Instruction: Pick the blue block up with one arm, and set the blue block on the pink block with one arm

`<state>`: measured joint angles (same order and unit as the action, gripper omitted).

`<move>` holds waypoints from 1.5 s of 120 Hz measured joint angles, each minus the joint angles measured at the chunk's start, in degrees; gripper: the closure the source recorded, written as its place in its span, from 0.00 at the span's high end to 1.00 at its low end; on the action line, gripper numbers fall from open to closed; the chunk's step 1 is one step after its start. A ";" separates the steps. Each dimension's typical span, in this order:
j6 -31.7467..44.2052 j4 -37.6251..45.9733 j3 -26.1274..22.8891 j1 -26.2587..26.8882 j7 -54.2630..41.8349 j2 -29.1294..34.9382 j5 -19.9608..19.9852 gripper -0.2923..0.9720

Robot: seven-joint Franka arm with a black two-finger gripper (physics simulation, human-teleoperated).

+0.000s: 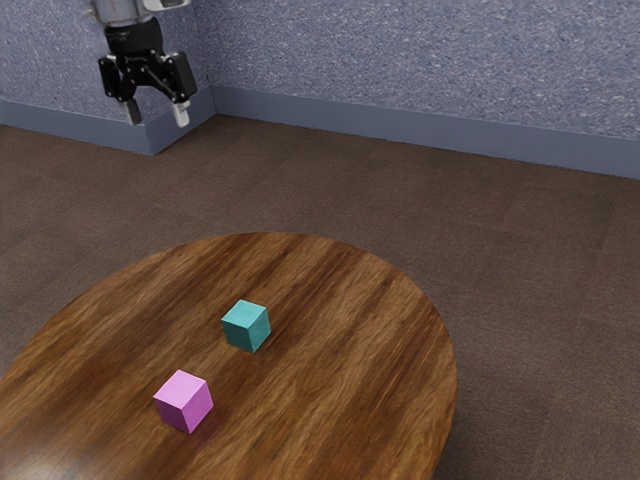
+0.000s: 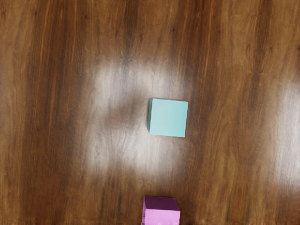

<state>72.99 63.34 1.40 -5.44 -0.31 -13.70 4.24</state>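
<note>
Exterior view, nearest item: a small matte cube, the pink block, rests flat on the round dark-grained wooden table. Just beyond it, apart and untouched, the blue block, a teal-tinted cube, also rests on the tabletop. The table's near edge is cut off.

Wrist view, from above: the top face of the blue block is seen whole. The pink block is partly cut off by the frame.

Farthest: the black two-finger gripper hangs high at the exterior view's left, well apart from both blocks. Its jaws are spread wide and hold nothing. Behind it is a speckled grey wall.
</note>
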 joint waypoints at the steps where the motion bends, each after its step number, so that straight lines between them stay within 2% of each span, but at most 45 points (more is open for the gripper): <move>1: -0.05 0.08 -0.05 0.00 0.12 0.07 -0.04 0.77; 28: -0.98 -0.51 -0.53 -0.23 2.66 0.99 -0.62 0.77; 35: -1.38 -4.22 -2.24 2.51 2.82 5.81 -4.18 0.77; 44: -1.65 -5.64 -7.53 5.63 2.85 7.76 -8.07 0.77; 55: -1.72 -5.82 -11.15 8.17 2.93 5.70 -11.42 0.77; 66: -1.73 -5.37 -11.47 6.65 2.83 3.47 -12.68 0.77; 82: 2.82 6.30 -11.62 5.26 2.68 2.89 -13.21 0.77; 95: 10.32 17.79 -11.50 3.70 2.64 2.50 -12.57 0.77; 118: 24.32 30.89 -10.09 1.83 2.71 1.12 -10.14 0.77; 145: 38.08 37.75 -8.72 2.22 2.76 -2.94 -8.60 0.77; 160: 42.96 39.37 -8.22 2.13 2.78 -5.96 -8.02 0.77; 180: 47.51 43.98 -7.27 2.29 2.67 -6.48 -7.72 0.77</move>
<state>120.50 107.32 -5.87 -3.15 2.36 -20.18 -3.48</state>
